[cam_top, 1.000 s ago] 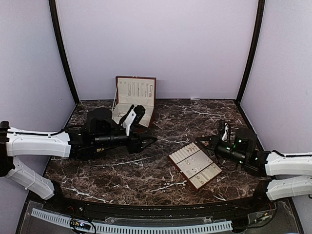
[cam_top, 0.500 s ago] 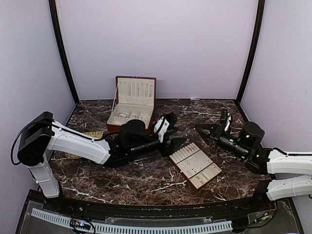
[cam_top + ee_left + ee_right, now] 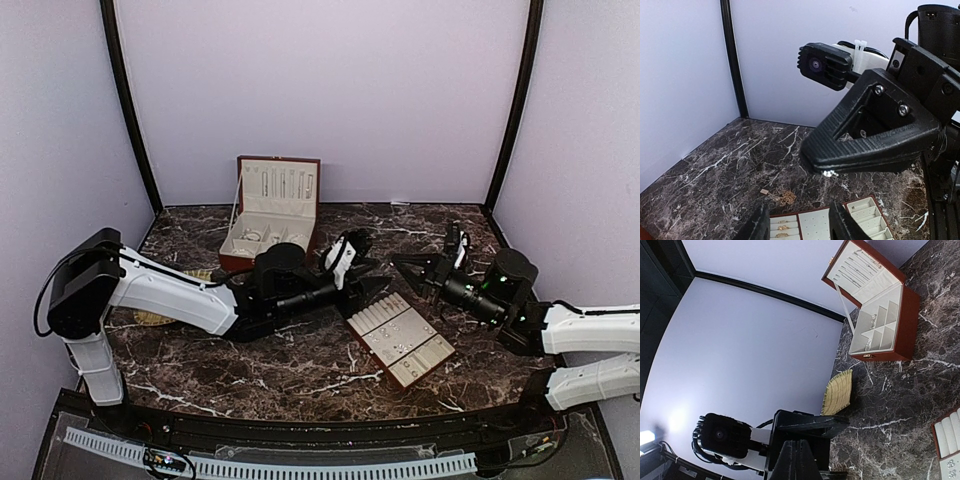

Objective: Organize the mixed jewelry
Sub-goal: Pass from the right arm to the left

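A tiny sparkling silvery piece (image 3: 830,173) sits pinched at the tip of my right gripper (image 3: 398,263), which is shut and hangs high above the far edge of the cream slotted tray (image 3: 432,352). In its own view the right gripper (image 3: 800,460) shows its fingers pressed together. My left gripper (image 3: 800,227) is open, its fingers (image 3: 760,227) apart over the tray (image 3: 815,225), just below and facing the right one. Seen from above, the left gripper (image 3: 372,290) is nearly tip to tip with the right. Small rings (image 3: 780,227) lie in the tray slots.
A gold chain (image 3: 786,196) with a small tag lies on the marble beyond the tray. The open red-brown box (image 3: 300,235) stands at the back left, with small pieces in its compartments. The woven mat (image 3: 839,392) lies left of it, partly under the left arm.
The left arm swung right from beside the box to the tray's far edge. The right gripper rose and moved left to meet it. The left fingers narrowed a little.
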Robot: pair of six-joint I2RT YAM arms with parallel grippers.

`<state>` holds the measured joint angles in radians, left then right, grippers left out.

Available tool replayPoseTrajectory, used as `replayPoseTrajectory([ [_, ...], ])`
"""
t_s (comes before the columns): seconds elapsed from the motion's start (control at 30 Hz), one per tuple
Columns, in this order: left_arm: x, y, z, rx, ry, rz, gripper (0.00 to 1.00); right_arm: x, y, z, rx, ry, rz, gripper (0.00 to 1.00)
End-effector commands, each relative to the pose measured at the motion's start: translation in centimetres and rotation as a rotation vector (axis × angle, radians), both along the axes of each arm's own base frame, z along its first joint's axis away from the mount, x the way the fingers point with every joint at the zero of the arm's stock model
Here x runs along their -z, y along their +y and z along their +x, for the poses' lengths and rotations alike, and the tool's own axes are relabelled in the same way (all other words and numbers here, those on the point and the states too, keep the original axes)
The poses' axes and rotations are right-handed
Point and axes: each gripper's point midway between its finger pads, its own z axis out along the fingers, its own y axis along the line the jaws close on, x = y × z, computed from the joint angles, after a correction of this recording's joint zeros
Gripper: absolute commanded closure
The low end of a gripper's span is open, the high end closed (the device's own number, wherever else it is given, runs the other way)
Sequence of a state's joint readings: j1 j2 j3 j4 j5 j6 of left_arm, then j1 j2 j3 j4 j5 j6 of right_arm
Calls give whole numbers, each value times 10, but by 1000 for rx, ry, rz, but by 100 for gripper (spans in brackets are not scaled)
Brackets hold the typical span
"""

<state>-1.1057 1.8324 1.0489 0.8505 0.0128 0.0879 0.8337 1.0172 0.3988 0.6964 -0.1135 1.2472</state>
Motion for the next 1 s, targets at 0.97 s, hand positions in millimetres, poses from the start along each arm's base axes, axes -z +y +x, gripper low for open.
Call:
replayPoseTrajectory([
  [0.97, -32, -10, -10, 59, -66, -98, 97, 5, 10, 0, -24, 20, 13, 100],
])
